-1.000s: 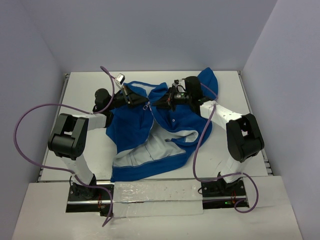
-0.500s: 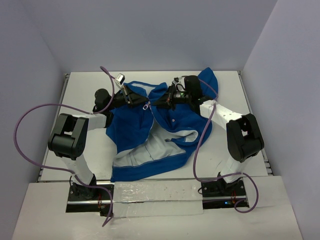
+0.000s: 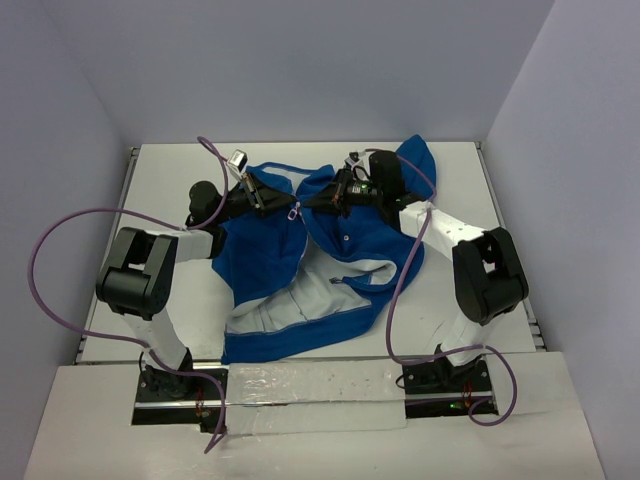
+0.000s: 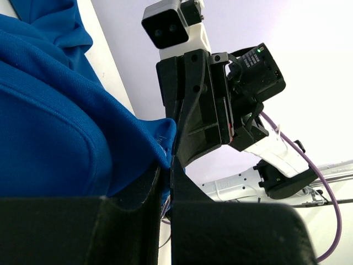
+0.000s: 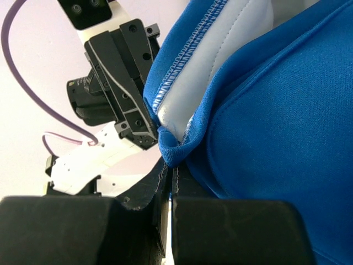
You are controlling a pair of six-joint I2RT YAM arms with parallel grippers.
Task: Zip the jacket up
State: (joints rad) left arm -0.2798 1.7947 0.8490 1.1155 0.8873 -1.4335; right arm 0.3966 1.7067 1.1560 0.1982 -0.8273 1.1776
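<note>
The royal-blue jacket (image 3: 300, 260) lies open on the white table, its pale lining (image 3: 300, 305) showing near the front. A silvery zipper pull (image 3: 294, 212) hangs near its top middle. My left gripper (image 3: 268, 197) is shut on a fold of the jacket's left top edge (image 4: 160, 141). My right gripper (image 3: 330, 198) is shut on the right top edge, where blue hem and white lining (image 5: 176, 146) bunch between the fingers. Both hold the cloth lifted a little, facing each other a short way apart.
The white table (image 3: 170, 170) is walled by pale panels on three sides. Purple cables (image 3: 60, 230) loop from both arms. The jacket's hood part (image 3: 415, 160) lies at the back right behind my right arm.
Only my right gripper has shifted slightly with the jacket's top edges still held; the cloth between them has barely moved.
</note>
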